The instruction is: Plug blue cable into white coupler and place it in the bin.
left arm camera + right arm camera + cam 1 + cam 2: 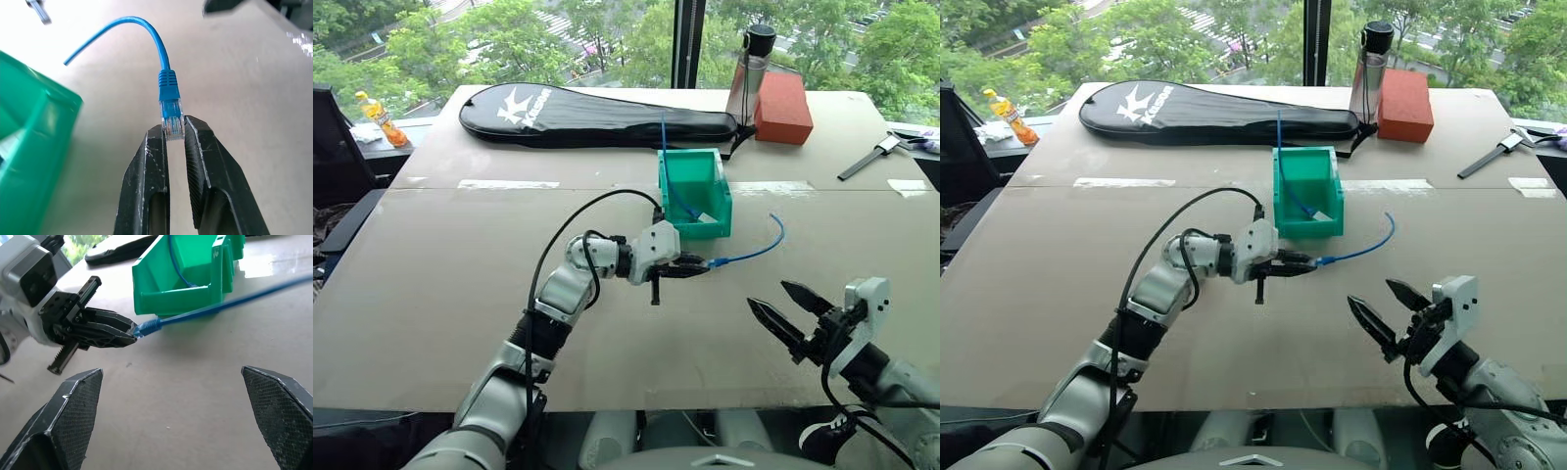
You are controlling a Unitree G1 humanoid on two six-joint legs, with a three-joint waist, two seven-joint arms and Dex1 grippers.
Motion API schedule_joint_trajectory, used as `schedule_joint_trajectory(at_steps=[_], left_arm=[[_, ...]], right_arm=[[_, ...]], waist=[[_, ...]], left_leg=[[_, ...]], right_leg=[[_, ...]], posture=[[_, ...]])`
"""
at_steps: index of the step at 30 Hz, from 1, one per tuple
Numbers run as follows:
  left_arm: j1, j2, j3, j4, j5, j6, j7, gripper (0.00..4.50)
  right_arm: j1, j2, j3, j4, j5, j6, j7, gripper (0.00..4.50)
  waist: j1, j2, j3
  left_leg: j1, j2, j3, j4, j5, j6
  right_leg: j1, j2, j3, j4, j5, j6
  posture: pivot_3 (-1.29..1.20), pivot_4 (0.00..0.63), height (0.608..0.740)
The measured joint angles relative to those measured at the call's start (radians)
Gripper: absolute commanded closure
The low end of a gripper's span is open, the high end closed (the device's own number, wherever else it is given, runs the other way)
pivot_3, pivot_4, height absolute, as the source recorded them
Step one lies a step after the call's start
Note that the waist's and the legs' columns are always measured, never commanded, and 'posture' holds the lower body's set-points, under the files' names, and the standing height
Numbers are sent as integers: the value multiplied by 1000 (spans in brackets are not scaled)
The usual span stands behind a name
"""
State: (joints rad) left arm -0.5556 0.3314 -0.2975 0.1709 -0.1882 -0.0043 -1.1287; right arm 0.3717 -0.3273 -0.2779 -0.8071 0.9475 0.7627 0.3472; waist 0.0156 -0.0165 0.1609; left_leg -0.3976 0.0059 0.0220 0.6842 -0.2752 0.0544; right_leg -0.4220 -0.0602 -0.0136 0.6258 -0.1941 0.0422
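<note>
Just in front of the small teal-green plastic bin [722, 201], the left gripper [174, 131] pinches the clear plug of the thin bright-blue cable [756, 252] (barely by its tip). It could slip or twist free. The right gripper [790, 312] gapes, empty; the coupler possibly lies inside that bin.

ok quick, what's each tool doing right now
Left tool: shut on the clear plug of the blue cable.
Right tool: open, holding nothing.
</note>
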Motion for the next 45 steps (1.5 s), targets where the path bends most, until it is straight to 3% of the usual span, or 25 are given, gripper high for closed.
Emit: schedule_joint_trajectory(at_steps=[3, 4, 10, 21, 24, 29, 38, 39, 42, 45], left_arm=[[-4, -25, 21, 0, -5, -77, 5, 4500], [-6, -31, 23, 0, -4, -100, 7, 4500], [-12, -51, 51, 4, -8, -201, 19, 4500], [-24, -47, 57, 14, -7, -244, 22, 4500], [-24, -47, 57, 14, -6, -244, 22, 4500], [-24, -43, 57, 18, 2, -245, 23, 4500], [-19, -34, 58, 10, -17, -225, 15, 4500], [-9, -27, 62, -7, -49, -185, 7, 3494], [39, 20, 97, -78, -119, -67, 3, 2075], [141, 161, 183, -151, -191, 81, 1, 646]], right_arm=[[-49, 44, 34, 0, 112, 23, -115, 741], [-70, 59, 42, 1, 134, 23, -146, 1210], [-204, 136, 84, 51, 268, -9, -320, 1210], [-330, 158, 135, 140, 319, -74, -390, 1210], [-340, 158, 145, 152, 322, -82, -393, 2018], [-354, 147, 159, 161, 328, -94, -385, 4448], [-358, 133, 169, 162, 335, -98, -377, 4448], [-360, 129, 176, 162, 337, -98, -375, 4500], [-377, 108, 180, 164, 341, -98, -372, 4500], [-396, 69, 179, 178, 350, -97, -344, 4500]], waist=[[-2, 0, 0], [-2, 0, 0], [-1, 0, 0], [-3, 0, 0], [-3, 0, 0], [-3, 0, 0], [-3, 0, 0], [-4, 0, 0], [-15, 0, 0], [-31, 1, 0]], left_leg=[[0, 0, 0, 0, 0, 0], [0, 0, 0, 0, 0, 0], [0, 0, 0, 0, 0, 0], [0, 0, 1, 0, 0, 0], [0, 0, 1, 0, 0, 0], [0, 0, 1, 0, 0, 0], [0, 0, 1, 0, 0, 0], [0, 0, 1, 0, 0, 0], [0, 1, 1, 0, 0, 0], [1, 2, 0, -2, 0, 0]], right_leg=[[0, 1, 0, 0, 0, 0], [0, 2, 0, 0, 0, 0], [0, 3, 0, 0, 1, 2], [0, 4, 0, 0, 2, 3], [0, 5, 0, 0, 2, 3], [0, 5, 0, 0, 2, 3], [0, 5, 0, 0, 2, 3], [0, 5, 1, 0, 2, 3], [0, 5, 1, 0, 2, 3], [-1, 6, 1, 0, 1, 3]], posture=[[0, 150, 740], [0, 150, 740], [0, 150, 740], [0, 150, 740], [0, 150, 740], [0, 150, 740], [0, 150, 740], [0, 150, 740], [0, 150, 740], [0, 150, 740]])
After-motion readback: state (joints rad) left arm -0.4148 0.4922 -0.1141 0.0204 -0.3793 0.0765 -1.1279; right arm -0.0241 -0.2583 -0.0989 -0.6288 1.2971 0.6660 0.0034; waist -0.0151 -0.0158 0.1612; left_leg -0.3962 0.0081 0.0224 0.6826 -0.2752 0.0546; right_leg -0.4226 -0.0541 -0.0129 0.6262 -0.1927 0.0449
